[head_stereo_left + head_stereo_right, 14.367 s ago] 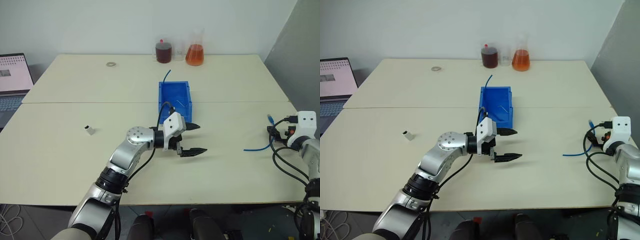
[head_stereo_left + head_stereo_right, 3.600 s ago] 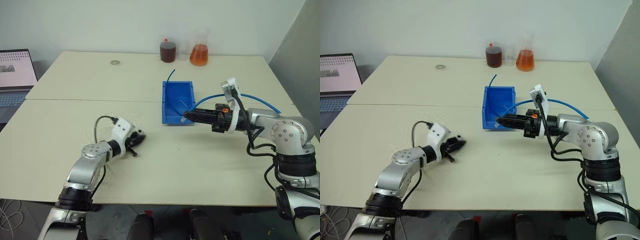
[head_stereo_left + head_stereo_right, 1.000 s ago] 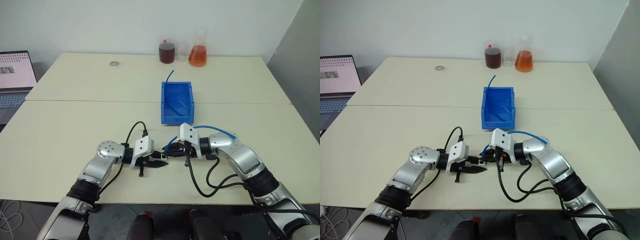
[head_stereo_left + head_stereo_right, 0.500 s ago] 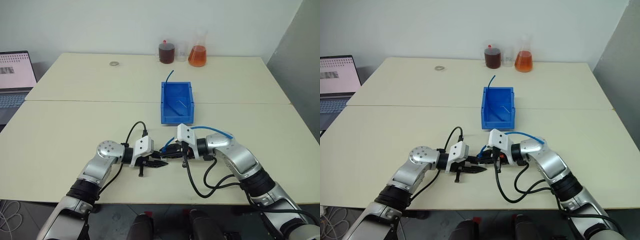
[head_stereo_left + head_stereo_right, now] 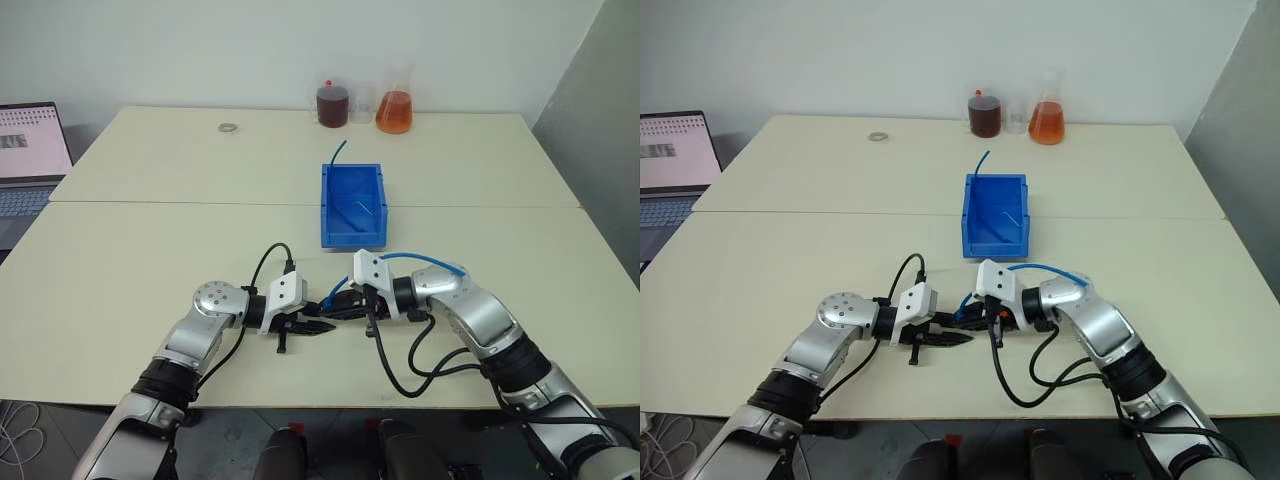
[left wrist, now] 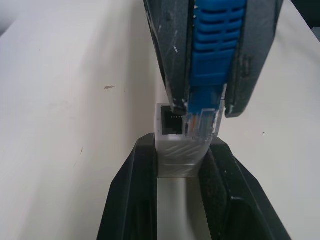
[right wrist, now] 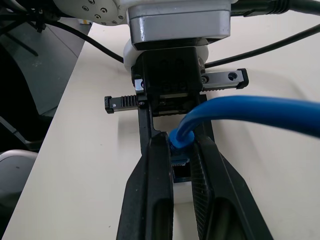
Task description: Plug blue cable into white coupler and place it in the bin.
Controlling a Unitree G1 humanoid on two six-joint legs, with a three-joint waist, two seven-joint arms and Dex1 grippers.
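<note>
Near edge of bench (image 5: 120, 260): left gripper (image 6: 182, 150) clamped on white coupler (image 6: 181, 142), right gripper (image 7: 181, 150) clamped on blue cable (image 7: 250, 111) just behind its clear plug (image 6: 202, 122), tips meeting nose to nose. Plug sits at socket mouth but off to one side, not seated; recommend shifting it sideways into line w/ the opening, then pushing straight in, coupler held firm. Bin (image 5: 330, 205) waits further back, mid-bench.
</note>
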